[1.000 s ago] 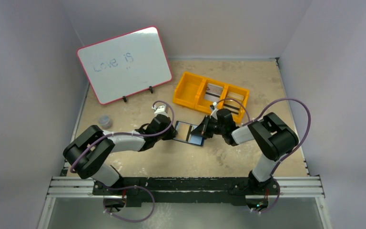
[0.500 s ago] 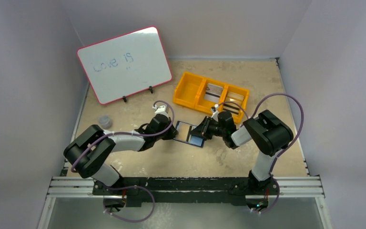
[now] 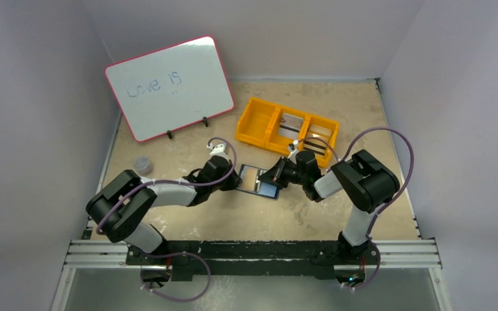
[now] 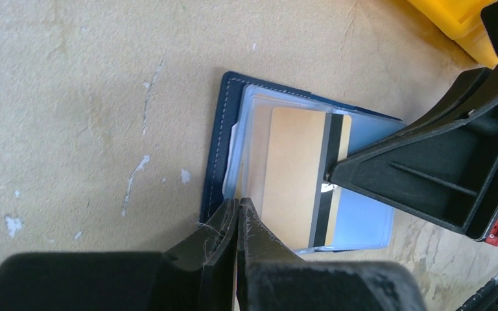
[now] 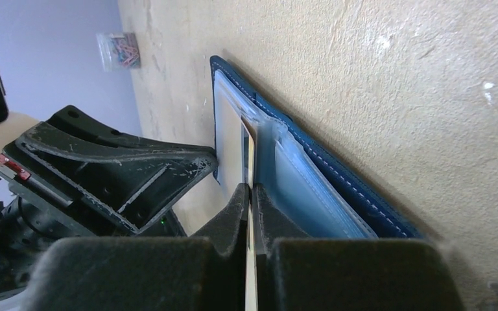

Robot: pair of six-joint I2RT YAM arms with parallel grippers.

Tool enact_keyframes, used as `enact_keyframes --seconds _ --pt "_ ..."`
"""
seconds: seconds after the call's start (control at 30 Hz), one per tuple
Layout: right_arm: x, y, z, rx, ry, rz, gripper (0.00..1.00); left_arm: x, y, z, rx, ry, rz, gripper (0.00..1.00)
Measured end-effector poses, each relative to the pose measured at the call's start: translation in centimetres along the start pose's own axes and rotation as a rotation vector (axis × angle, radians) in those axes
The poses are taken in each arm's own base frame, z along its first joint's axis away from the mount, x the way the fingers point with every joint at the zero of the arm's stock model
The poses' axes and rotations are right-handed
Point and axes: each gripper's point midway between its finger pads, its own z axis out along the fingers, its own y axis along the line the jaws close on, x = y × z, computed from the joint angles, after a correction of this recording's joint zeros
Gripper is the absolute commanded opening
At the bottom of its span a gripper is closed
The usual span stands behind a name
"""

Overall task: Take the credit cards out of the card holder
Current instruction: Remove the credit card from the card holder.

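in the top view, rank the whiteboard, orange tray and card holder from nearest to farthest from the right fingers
1. card holder: at the tips of the right gripper, table centre.
2. orange tray: just behind the fingers, towards the back wall.
3. whiteboard: propped up at the back left, farthest.
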Motion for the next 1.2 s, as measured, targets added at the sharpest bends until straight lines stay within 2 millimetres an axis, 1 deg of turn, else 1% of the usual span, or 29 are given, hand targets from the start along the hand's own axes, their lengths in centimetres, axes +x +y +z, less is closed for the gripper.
enact_keyframes --seconds 0.13,0.3,0.5,0.63,0.7,0.83,0.93,1.03,1.1,1.13,1.17,1.2 --pt "0.0 0.2 -0.3 0.010 0.003 0.000 0.00 0.0 0.6 -0.4 -0.021 -0.015 -0.023 0.00" --pt "0.0 0.9 -1.5 0.025 -0.004 -0.032 0.00 -0.1 1.6 -0.9 -0.066 -0.033 -0.050 0.00" --pt "-0.1 0.2 -2.9 0.099 -0.019 -0.063 0.00 -0.2 1.9 -1.1 -0.086 -0.042 -0.069 0.00" --pt "-0.9 0.4 -4.5 0.136 -0.050 -0.120 0.00 -0.4 2.4 -1.3 -0.113 -0.057 -0.075 0.00" --pt "-1.7 0.9 -5.4 0.158 -0.071 -0.172 0.00 -0.5 2.7 -1.6 -0.128 -0.062 -0.079 0.00" --pt "-4.1 3.8 -7.3 0.165 -0.138 -0.320 0.00 -0.4 2.9 -1.8 -0.132 -0.061 -0.077 0.00" --pt "-7.1 6.6 -9.2 0.202 -0.234 -0.464 0.00 -0.3 2.8 -1.9 -0.126 -0.054 -0.068 0.00" --pt "-10.5 9.4 -12.1 0.260 -0.376 -0.634 0.00 -0.2 2.8 -1.9 -0.123 -0.041 -0.061 0.00" --pt "-13.3 11.3 -14.7 0.320 -0.491 -0.750 0.00 -0.1 2.7 -1.9 -0.123 -0.027 -0.052 0.00" --pt "-14.4 12.0 -15.7 0.350 -0.535 -0.790 0.00 -0.1 2.7 -2.0 -0.124 -0.022 -0.044 0.02" --pt "-15.9 13.0 -16.9 0.389 -0.573 -0.856 0.00 -0.1 2.7 -2.0 -0.126 -0.016 -0.039 0.06" --pt "-17.5 13.2 -18.1 0.434 -0.609 -0.886 0.00 -0.1 2.6 -2.0 -0.127 -0.011 -0.034 0.12"
